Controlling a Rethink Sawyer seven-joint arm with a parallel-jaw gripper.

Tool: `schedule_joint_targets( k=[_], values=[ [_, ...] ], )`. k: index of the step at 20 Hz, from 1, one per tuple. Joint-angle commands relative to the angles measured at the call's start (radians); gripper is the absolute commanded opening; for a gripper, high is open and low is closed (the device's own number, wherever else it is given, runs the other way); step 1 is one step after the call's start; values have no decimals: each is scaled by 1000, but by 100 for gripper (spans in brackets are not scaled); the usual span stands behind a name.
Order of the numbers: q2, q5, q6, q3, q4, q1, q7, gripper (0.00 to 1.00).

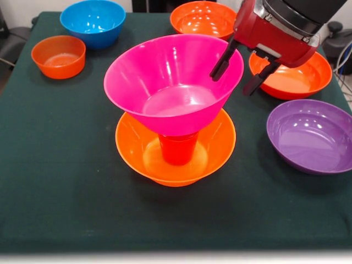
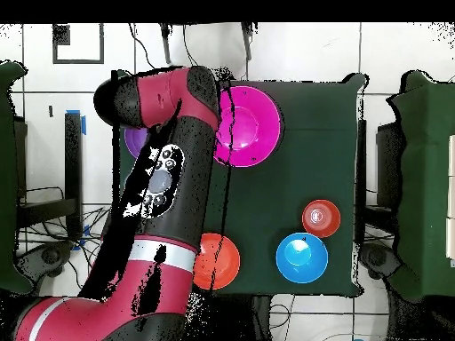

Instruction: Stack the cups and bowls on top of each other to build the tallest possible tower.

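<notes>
The tower stands mid-table: a large yellow-orange flared bowl [image 1: 137,148] as base, a small orange-red cup [image 1: 177,149] standing in it, and a large pink flared bowl [image 1: 165,82] resting on the cup. The pink bowl also shows in the overhead view [image 2: 249,124]. My gripper [image 1: 231,84] is open at the pink bowl's right rim. One finger [image 1: 223,60] is over the bowl's inside and the other is outside the rim. The arm [image 2: 164,178] hides the gripper in the overhead view.
On the dark green table [image 1: 55,165] stand a blue bowl [image 1: 93,22], a small squat orange bowl [image 1: 58,56], an orange-red bowl at the back [image 1: 202,19], another orange-red bowl behind the gripper [image 1: 294,80] and a purple bowl [image 1: 311,135] at the right.
</notes>
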Motion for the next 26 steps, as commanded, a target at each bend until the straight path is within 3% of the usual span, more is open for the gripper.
schedule_joint_targets(
  k=[1,9,16,21,26],
  values=[
    [-86,43,137,67,66,11,116,100],
    [-178,71,175,86,124,-4,60,100],
    [-216,82,224,97,115,-25,24,100],
    [-308,64,35,105,340,-39,-10,100],
    [-392,49,-67,138,486,-83,-102,100]
  ],
)
